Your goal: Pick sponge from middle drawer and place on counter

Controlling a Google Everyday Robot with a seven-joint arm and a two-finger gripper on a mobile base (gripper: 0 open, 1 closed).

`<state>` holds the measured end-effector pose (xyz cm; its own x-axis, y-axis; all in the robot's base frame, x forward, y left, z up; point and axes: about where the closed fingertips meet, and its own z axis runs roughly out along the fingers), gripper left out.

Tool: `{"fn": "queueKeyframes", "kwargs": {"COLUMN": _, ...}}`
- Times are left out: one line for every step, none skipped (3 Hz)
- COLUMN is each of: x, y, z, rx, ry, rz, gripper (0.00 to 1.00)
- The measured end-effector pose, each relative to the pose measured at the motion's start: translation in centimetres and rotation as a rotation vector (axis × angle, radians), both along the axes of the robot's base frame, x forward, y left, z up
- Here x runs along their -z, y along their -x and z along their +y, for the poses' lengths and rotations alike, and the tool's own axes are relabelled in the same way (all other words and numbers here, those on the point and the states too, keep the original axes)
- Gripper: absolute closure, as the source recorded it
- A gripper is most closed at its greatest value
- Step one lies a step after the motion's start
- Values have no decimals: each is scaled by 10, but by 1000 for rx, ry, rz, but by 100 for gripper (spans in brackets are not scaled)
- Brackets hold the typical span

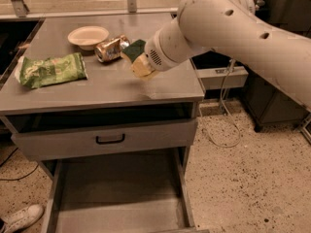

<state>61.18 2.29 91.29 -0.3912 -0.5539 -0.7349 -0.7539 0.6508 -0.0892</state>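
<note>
My gripper (138, 62) is over the counter (112, 89), right of its middle, at the end of the big white arm (228, 28) that reaches in from the right. It is shut on the sponge (133, 47), whose dark green face shows just above its yellowish soft side, close to the can. I hold the sponge a little above the countertop. The middle drawer (116, 188) is pulled out at the bottom of the view, and its bare gray floor has nothing on it.
On the counter are a white bowl (88, 35), a crushed can (111, 48) and a crinkled green snack bag (52, 70). A shut drawer front with a black handle (110, 139) is above the open drawer. A shoe (19, 218) is at bottom left, a cable (224, 125) at the right.
</note>
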Motion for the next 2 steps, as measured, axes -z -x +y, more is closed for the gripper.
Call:
{"fn": "queueKeyframes", "kwargs": {"x": 11, "y": -9, "z": 26, "rx": -57, "ry": 15, "rz": 21, "gripper": 100}}
{"fn": "queueKeyframes", "kwargs": {"x": 28, "y": -19, "z": 52, "rx": -108, "ry": -3, "rz": 39, "gripper": 100}}
